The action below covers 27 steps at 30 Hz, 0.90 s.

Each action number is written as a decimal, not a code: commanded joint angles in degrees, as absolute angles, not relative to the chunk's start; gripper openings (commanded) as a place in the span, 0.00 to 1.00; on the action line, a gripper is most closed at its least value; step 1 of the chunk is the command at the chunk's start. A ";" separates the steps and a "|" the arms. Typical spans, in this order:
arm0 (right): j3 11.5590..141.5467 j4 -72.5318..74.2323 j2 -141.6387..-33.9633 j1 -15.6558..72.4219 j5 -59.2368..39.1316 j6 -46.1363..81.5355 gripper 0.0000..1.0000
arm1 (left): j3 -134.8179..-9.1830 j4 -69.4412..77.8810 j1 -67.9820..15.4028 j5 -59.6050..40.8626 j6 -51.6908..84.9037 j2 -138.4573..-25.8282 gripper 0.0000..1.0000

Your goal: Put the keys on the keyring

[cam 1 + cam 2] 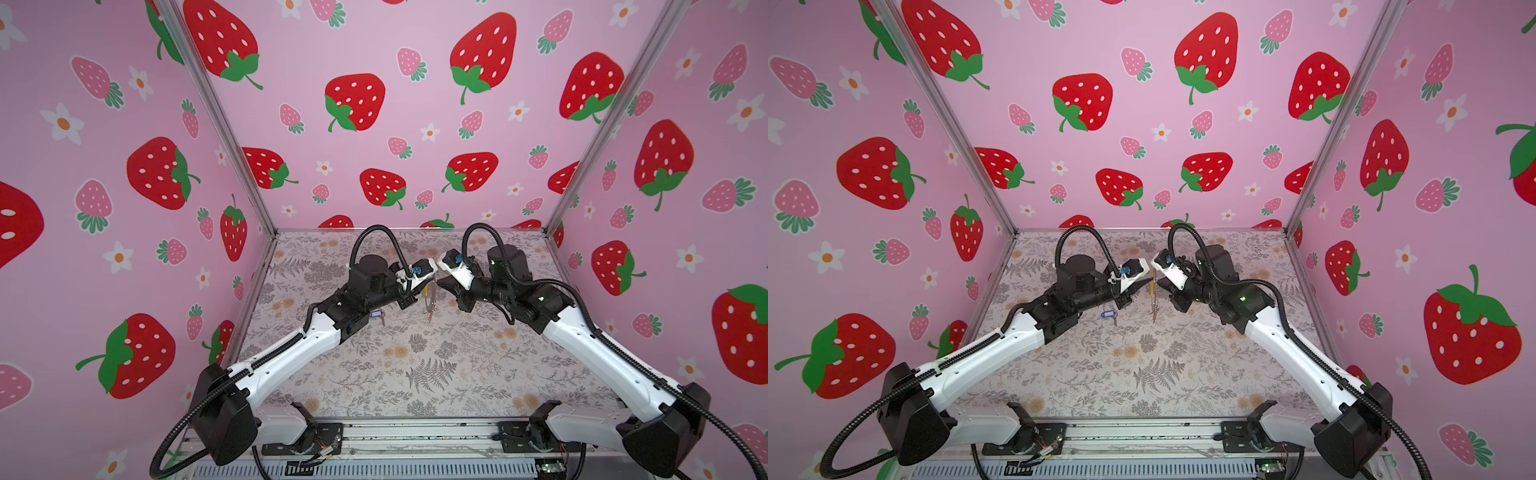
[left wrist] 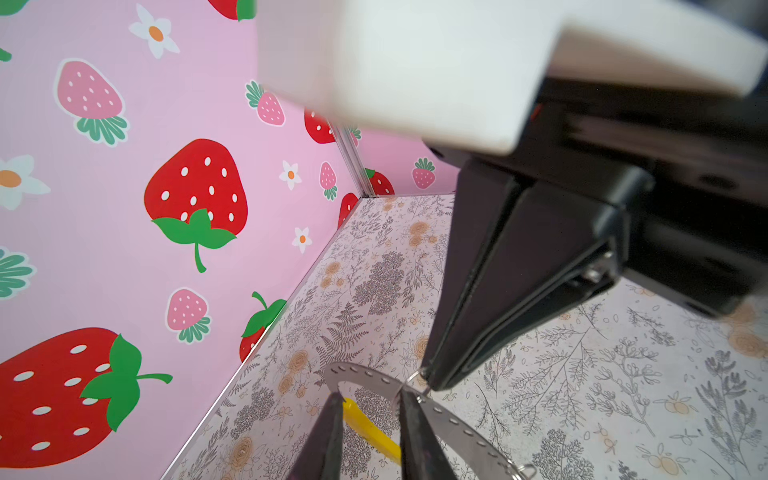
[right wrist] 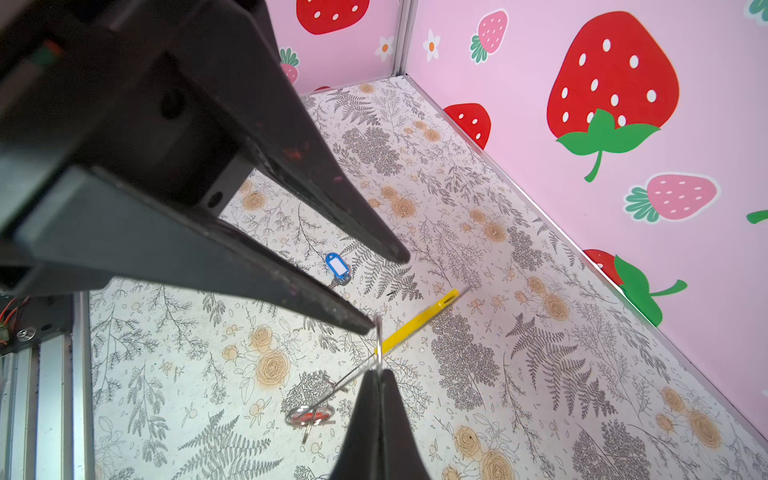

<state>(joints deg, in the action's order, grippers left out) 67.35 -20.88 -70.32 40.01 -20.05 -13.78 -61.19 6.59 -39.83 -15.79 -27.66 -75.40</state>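
The keyring (image 1: pixel 428 296) (image 1: pixel 1153 293), a thin grey hoop, hangs in the air mid-table between both grippers. Its yellow section (image 3: pixel 419 320) (image 2: pixel 370 428) slants upward. My left gripper (image 2: pixel 370 395) (image 3: pixel 386 293) (image 1: pixel 1142 289) is open; its fingertips are near the hoop but clear of it. My right gripper (image 3: pixel 379 372) (image 2: pixel 428 384) (image 1: pixel 1159 282) is shut on a small wire loop at the hoop's rim. A key with a red tag (image 3: pixel 309 414) (image 1: pixel 430 316) dangles at the hoop's low end. The blue-tagged key (image 3: pixel 337 266) (image 1: pixel 377 314) (image 1: pixel 1108 314) lies on the table under the left arm.
The floral table (image 1: pixel 415 365) is boxed in by pink strawberry walls (image 1: pixel 124 187) at the left, back and right. A metal rail (image 1: pixel 415 432) with both arm bases runs along the front edge.
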 commanded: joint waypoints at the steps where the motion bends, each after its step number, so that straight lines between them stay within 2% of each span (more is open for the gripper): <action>1: 67.13 -19.25 -68.39 40.37 -20.59 -14.70 0.00 | -60.93 7.58 -39.60 -18.18 -27.24 -74.38 0.27; 18: 67.32 -17.75 -68.07 40.38 -22.39 -14.50 0.00 | -62.32 6.35 -39.55 -19.25 -26.99 -76.33 0.26; 27: 67.30 -17.80 -68.38 40.42 -23.53 -14.50 0.00 | -62.96 6.26 -39.56 -19.71 -27.06 -76.99 0.20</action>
